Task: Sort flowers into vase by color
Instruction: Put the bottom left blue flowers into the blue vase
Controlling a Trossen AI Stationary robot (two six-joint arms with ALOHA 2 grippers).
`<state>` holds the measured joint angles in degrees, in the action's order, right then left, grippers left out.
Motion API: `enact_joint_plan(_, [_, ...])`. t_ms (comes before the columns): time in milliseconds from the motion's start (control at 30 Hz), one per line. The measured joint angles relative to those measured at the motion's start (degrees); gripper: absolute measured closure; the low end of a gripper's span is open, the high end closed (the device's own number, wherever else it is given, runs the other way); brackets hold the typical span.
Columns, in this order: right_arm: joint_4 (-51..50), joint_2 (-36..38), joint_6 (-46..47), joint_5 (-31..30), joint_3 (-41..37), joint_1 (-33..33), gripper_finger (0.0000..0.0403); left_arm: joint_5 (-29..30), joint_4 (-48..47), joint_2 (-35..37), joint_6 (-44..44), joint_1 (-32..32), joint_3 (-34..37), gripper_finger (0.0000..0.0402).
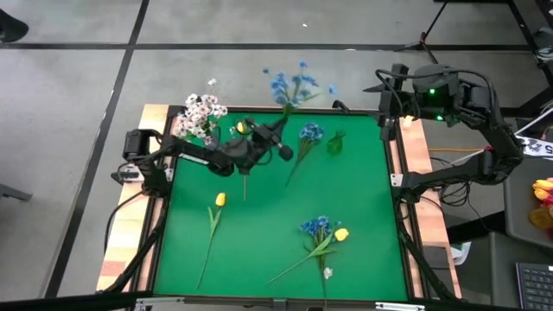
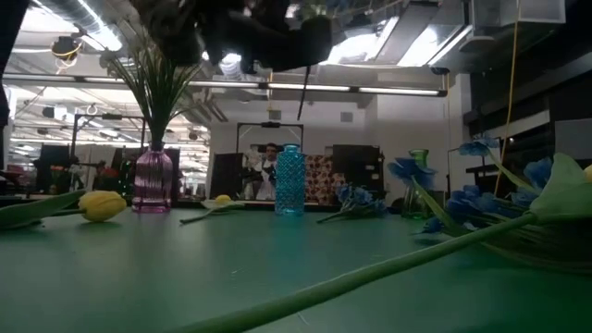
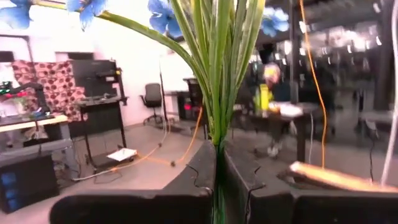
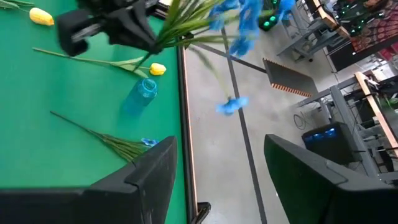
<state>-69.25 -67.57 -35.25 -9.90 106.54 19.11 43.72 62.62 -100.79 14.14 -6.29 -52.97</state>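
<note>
My left gripper hovers over the table's far middle, shut on a blue flower with long green leaves. In the low view a teal vase stands below it, between a pink vase and a green vase. The pink vase holds white sprays. Lying flat on the green mat are another blue flower, two yellow tulips, and a blue and yellow bunch near the front. My right gripper waits open at the far right corner. My left gripper pinches the blue flower's bundled green stalk between its two fingers, low on the stalk and under the leaves. The fingers lie level and across the stalk. The flower is lifted clear, blooms uppermost, leaning toward the table's far edge.
A wooden rim frames the mat. Cables run along the left and right rims. Bare mat lies in the middle. Beyond the far edge is grey floor, and a person sits at a desk in the room behind.
</note>
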Motion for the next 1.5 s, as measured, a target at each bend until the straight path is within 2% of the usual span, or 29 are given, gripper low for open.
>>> enact_joint_plan(200, [0.0, 0.0, -1.0, 0.0, 0.0, 0.0, 0.0162, -4.2, 13.7, 0.0, 0.8, -4.3, 6.2, 0.0399])
enact_joint_plan(367, [0.0, 0.0, -1.0, 0.0, 0.0, 0.0, 0.0162, -6.7, 16.3, -0.6, 0.9, -4.6, 7.2, 0.0399])
enact_joint_plan(600, [0.1, 0.0, -1.0, 0.0, 0.0, 0.0, 0.0162, -6.4, 26.8, -8.7, 3.2, -3.9, 7.2, 0.0399])
enact_joint_plan(767, [0.2, 0.0, -1.0, 0.0, 0.0, 0.0, 0.0162, -3.8, 27.2, -11.5, 5.6, -3.9, 7.2, 0.0399])
enact_joint_plan(1067, [0.2, 0.0, -1.0, -0.1, 0.0, 0.0, 0.0162, -4.4, 27.2, -9.0, 9.2, -3.8, 7.1, 0.0400])
enact_joint_plan(1500, [-0.5, 0.0, -1.0, 0.4, 0.0, 0.0, 0.0162, -5.7, 26.7, -12.4, 3.6, -6.7, 7.1, 0.0400])
